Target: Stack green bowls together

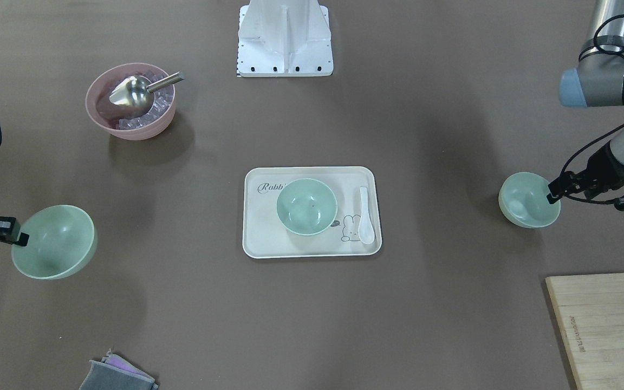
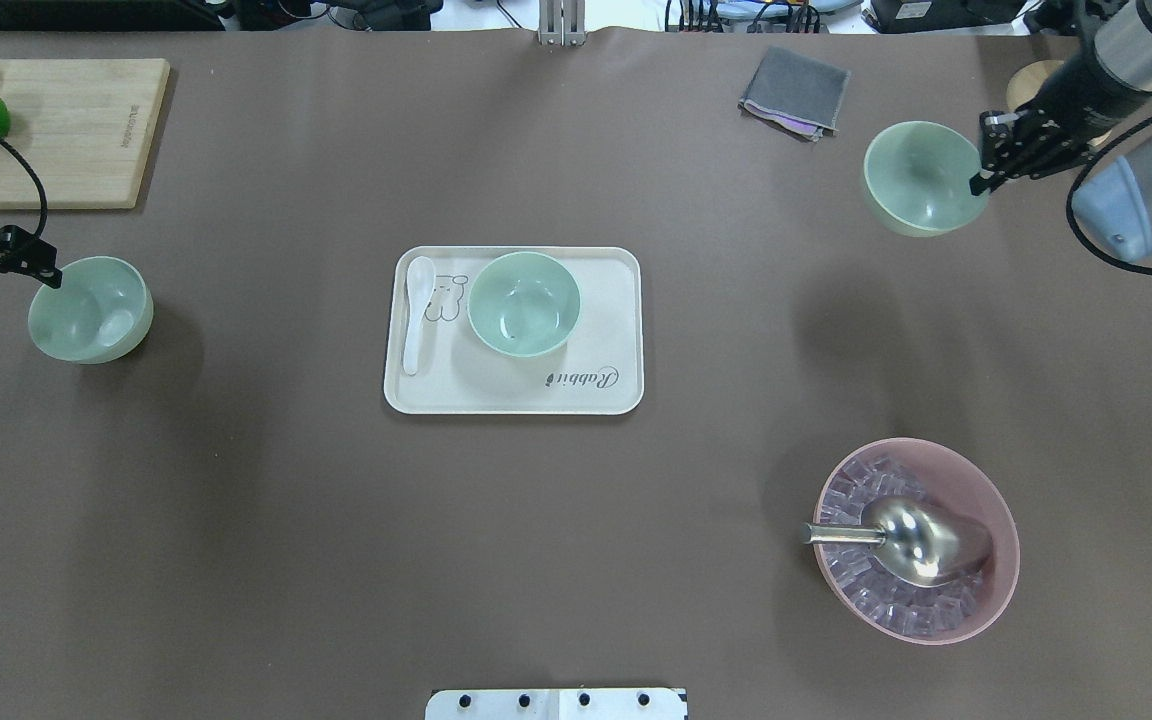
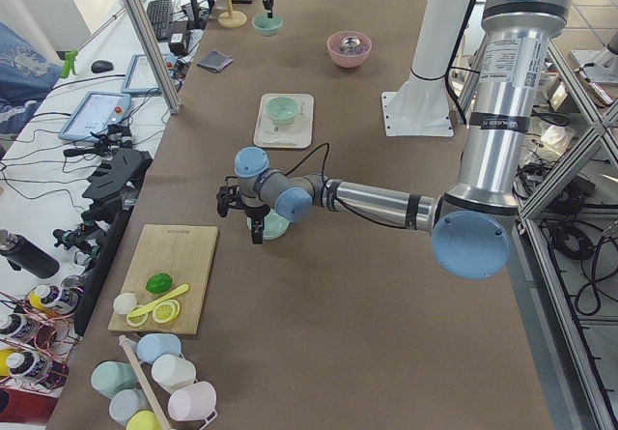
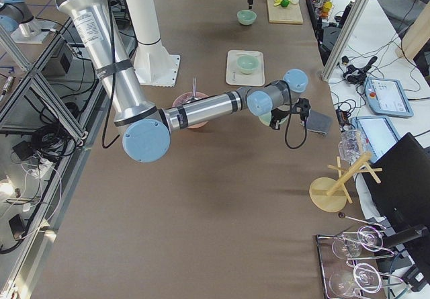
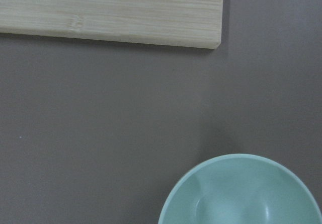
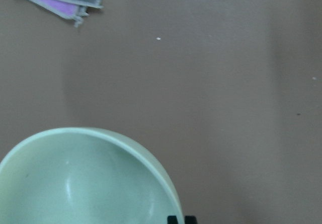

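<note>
One green bowl (image 2: 523, 303) stands upright on the cream tray (image 2: 516, 392) at the table's middle. My left gripper (image 2: 54, 279) is closing on the rim of a second green bowl (image 2: 91, 310) at the far left, which is tilted and low over the table; it also shows in the left wrist view (image 5: 241, 194). My right gripper (image 2: 979, 184) is shut on the rim of the third green bowl (image 2: 921, 178) at the far right and holds it above the table. In the front view these are the left gripper (image 1: 551, 197) with its bowl (image 1: 527, 200) and the right gripper (image 1: 21, 238) with its bowl (image 1: 54, 242).
A pink bowl (image 2: 1004, 515) of ice with a metal scoop (image 2: 921, 540) stands near right. A white spoon (image 2: 416, 315) lies on the tray. A wooden board (image 2: 66, 130) with fruit is far left, and a grey cloth (image 2: 794, 92) far right.
</note>
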Controlling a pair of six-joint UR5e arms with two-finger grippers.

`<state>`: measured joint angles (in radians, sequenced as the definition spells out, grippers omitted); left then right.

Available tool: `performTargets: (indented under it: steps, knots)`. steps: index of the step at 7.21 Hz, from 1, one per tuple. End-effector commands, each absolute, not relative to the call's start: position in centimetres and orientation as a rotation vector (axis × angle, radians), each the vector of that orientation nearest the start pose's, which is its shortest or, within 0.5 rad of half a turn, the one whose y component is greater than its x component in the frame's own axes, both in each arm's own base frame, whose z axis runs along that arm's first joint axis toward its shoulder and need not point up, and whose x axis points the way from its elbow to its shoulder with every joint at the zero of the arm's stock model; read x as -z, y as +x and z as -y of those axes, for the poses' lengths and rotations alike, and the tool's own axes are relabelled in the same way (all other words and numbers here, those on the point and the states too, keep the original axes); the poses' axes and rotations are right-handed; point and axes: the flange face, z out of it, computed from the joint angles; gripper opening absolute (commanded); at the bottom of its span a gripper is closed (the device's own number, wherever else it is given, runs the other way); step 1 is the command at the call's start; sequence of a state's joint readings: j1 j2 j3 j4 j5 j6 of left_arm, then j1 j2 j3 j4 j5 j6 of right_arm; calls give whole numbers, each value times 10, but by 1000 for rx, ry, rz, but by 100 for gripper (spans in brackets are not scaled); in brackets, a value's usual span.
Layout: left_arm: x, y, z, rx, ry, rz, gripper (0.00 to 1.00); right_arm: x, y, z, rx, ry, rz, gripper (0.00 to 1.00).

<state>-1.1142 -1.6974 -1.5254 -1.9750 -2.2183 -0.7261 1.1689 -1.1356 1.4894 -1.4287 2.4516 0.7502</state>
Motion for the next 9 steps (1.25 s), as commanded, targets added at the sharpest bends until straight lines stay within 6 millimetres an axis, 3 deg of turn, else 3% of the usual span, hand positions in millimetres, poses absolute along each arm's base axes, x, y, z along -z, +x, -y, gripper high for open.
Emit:
performTargets:
  steps: [1, 3, 4, 5, 6, 9]
  knots:
    - [-594, 193, 543, 97, -1, -775, 85, -334, -261, 630, -202, -119, 1020, 0]
    - [-601, 206, 537, 77, -48, -801, 68, -298, -300, 605, -223, -143, 1035, 0]
    - [-597, 210, 533, 63, -86, -849, 50, -277, -327, 590, -230, -143, 1033, 0]
    - [-595, 210, 532, 58, -99, -865, 9, -265, -355, 577, -234, -144, 1025, 0]
    - [-590, 213, 531, 45, -113, -895, 0, -253, -381, 564, -245, -141, 1013, 0]
    - [-529, 225, 557, 17, -117, -1007, 0, -211, -454, 527, -231, -86, 1023, 0]
